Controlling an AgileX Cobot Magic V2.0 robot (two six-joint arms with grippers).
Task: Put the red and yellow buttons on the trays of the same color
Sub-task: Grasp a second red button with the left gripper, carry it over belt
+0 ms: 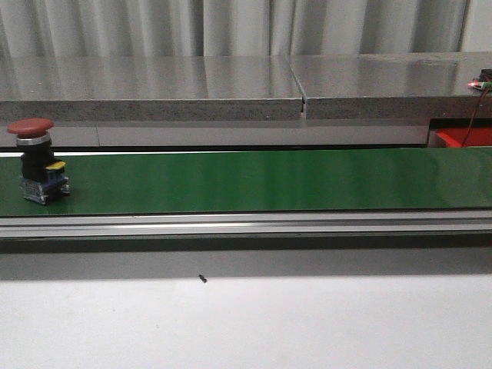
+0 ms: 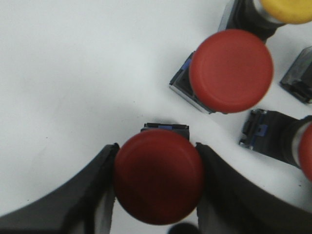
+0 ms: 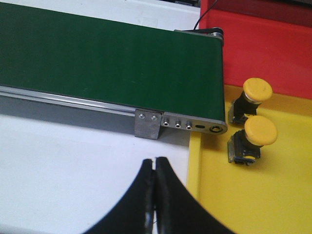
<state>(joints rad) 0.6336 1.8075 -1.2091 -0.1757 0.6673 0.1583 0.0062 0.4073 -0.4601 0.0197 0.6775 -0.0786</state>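
A white tabletop [image 1: 307,330] runs in front of a green conveyor belt [image 1: 269,181], with a grey stone-look ledge [image 1: 231,84] and pale curtains behind. One red mushroom-head push button [image 1: 34,157] stands upright on the belt at its far left end, about nine o'clock in the front view.

In the left wrist view the left gripper [image 2: 157,183] has its fingers parted to about the width of a cap, one on each side of a second red button [image 2: 158,183], touching or nearly touching it; I cannot tell whether they are pressing. At one o'clock from it stands another red button [image 2: 230,70], with a yellow cap [image 2: 287,9] beyond and more switch bodies lying nearby.

The right gripper [image 3: 155,195] hangs over the white table with its fingers pressed together, holding nothing. At its two o'clock, two yellow buttons [image 3: 253,131] lie in the yellow tray [image 3: 243,204], just past the belt's end; the red tray [image 3: 263,48] sits behind it.

These buttons look rigid, hard plastic and fairly light, but top-heavy. The domed cap is smooth and likely slippery, so a grip across the cap's widest part or the squarer black body below seems safest.
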